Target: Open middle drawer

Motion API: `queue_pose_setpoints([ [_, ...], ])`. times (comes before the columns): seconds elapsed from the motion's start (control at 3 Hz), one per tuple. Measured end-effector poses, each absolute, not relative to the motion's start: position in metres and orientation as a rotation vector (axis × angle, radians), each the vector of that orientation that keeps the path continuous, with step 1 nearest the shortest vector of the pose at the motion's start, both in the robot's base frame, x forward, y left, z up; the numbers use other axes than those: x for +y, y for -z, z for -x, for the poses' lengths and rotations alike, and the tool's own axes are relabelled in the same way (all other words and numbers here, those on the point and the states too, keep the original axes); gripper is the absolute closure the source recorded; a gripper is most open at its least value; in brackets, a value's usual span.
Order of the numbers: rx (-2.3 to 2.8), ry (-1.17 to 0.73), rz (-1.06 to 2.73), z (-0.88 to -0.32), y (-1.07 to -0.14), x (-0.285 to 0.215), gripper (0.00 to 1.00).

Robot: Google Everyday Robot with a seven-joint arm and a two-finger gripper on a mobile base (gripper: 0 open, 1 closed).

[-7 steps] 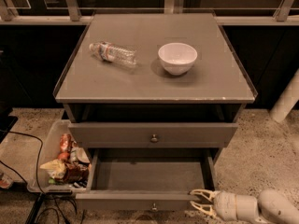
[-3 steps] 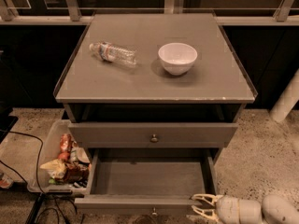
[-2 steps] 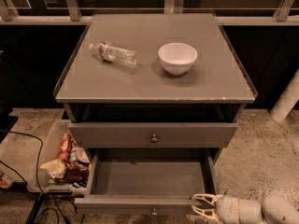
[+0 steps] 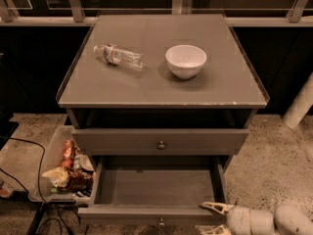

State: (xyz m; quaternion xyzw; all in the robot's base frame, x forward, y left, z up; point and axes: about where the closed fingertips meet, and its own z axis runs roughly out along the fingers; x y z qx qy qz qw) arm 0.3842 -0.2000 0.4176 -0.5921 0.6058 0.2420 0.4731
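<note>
Middle drawer (image 4: 156, 186) pulled out below top drawer (image 4: 161, 141), box open, front running left-right. Gripper (image 4: 205, 217) low and right of top drawer, at middle drawer's front right corner, jaws spread, holding nothing. Its knob (image 4: 160, 223) lies left of jaws. Looks basically done imo.

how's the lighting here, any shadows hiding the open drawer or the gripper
Camera view: dim, warm light; the bowl throws a soft shadow on the cabinet top; the middle drawer is shaded at its back but readable; the gripper, pale at bottom right by the drawer's front corner, fingers open, stands out.
</note>
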Motion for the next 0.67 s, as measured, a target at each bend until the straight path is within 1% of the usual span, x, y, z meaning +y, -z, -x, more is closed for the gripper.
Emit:
queue_pose_setpoints([
  [0.33, 1.483, -0.592, 1.449, -0.3842, -0.4176, -0.1999, 0.0],
  [0.67, 1.483, -0.592, 1.449, -0.3842, -0.4175, -0.1999, 0.0],
])
